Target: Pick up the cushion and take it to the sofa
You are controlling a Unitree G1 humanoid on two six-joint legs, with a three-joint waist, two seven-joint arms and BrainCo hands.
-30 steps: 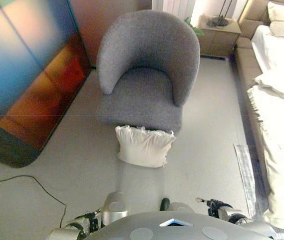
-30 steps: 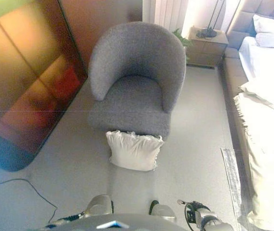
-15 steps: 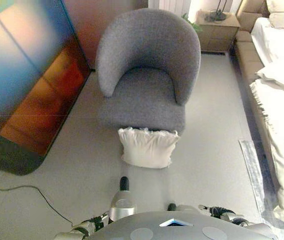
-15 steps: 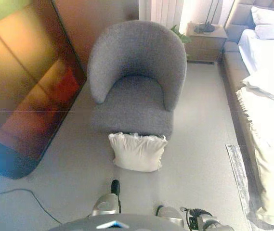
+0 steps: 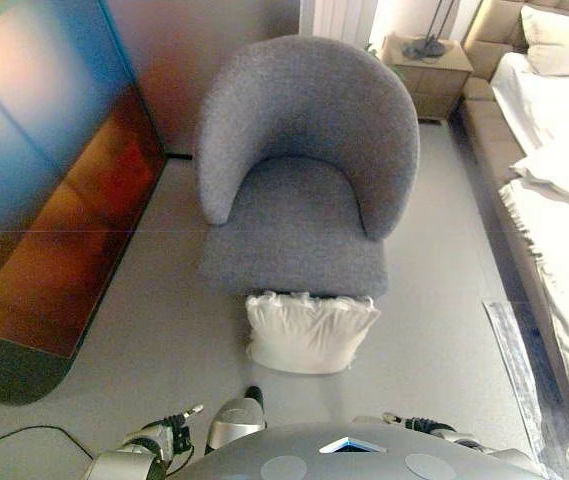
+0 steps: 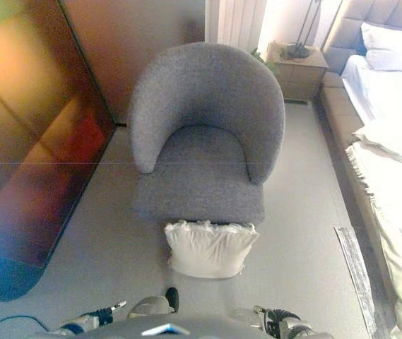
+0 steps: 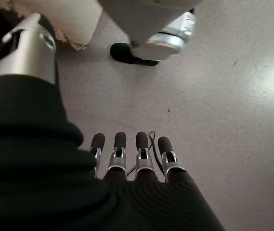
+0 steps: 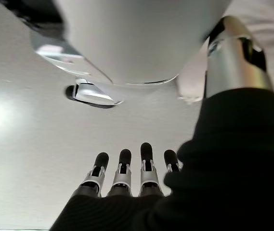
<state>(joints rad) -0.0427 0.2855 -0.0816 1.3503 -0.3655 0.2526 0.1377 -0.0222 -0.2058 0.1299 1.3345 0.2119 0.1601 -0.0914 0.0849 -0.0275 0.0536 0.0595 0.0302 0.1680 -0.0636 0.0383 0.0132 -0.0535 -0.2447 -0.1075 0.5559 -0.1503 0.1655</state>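
Note:
A white cushion [image 5: 309,332] stands on the floor, leaning against the front of the grey round-backed armchair [image 5: 304,170]. A corner of the cushion also shows in the left wrist view [image 7: 64,19]. My left hand [image 7: 127,159] hangs low at my left side, fingers straight, holding nothing. My right hand [image 8: 132,173] hangs low at my right side, fingers straight, also empty. Both hands are well short of the cushion, with bare floor below them.
A bed with white bedding [image 5: 564,200] runs along the right. A wooden nightstand [image 5: 434,70] with a lamp stands at the back. A large glossy dark panel [image 5: 44,180] leans at the left. A pale strip [image 5: 514,350] lies on the floor by the bed.
The whole picture has shifted: the camera has moved closer, so the armchair and cushion sit lower and larger in view. Both hands still hang at my sides, empty.

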